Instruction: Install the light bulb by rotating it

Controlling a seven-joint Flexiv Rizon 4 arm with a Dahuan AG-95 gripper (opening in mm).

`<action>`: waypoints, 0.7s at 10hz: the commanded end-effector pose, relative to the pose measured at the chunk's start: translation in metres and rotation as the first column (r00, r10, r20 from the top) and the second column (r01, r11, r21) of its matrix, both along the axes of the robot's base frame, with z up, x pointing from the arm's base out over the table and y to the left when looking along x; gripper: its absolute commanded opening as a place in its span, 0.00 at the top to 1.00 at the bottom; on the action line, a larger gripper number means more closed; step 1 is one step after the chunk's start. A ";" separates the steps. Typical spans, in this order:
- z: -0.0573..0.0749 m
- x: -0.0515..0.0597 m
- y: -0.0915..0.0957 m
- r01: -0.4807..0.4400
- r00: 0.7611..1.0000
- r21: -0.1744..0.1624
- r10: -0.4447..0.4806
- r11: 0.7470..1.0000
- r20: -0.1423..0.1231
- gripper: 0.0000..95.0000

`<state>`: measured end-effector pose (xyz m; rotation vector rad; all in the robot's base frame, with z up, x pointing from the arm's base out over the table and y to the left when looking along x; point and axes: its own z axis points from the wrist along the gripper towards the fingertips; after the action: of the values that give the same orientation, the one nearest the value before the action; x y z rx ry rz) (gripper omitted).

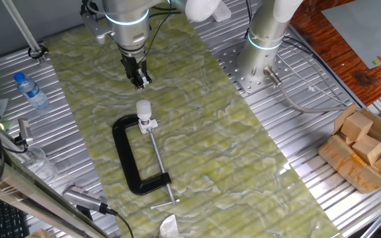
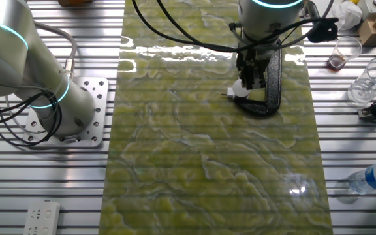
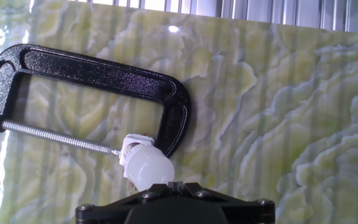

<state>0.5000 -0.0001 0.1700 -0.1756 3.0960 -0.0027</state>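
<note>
My gripper (image 1: 139,80) hovers above the light bulb (image 1: 143,109), holding nothing; I cannot judge its opening. The bulb stands in its socket (image 1: 148,123), at the C-clamp's (image 1: 132,155) 1 o'clock corner.

So the table (image 1: 309,198) is ribbed metal slats with a green marbled mat (image 1: 243,158) laid down the middle. On the mat lies a black C-clamp (image 1: 129,158), flat on its side just below the jaws, screw rod pointing away. Off the mat, on bare slats: a clear water bottle (image 1: 30,90) with a blue cap, a box of wooden blocks (image 1: 366,151), and a white power strip (image 2: 42,219).
</note>
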 end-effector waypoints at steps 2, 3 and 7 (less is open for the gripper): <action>0.000 0.000 0.000 0.000 1.000 0.000 0.000 1.000 0.000 1.00; 0.000 0.000 0.000 0.000 1.000 0.000 0.000 1.000 0.000 1.00; 0.002 -0.006 -0.001 -0.400 0.916 -0.018 0.400 0.916 0.028 1.00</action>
<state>0.4976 -0.0008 0.1710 -0.2558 3.0874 -0.0019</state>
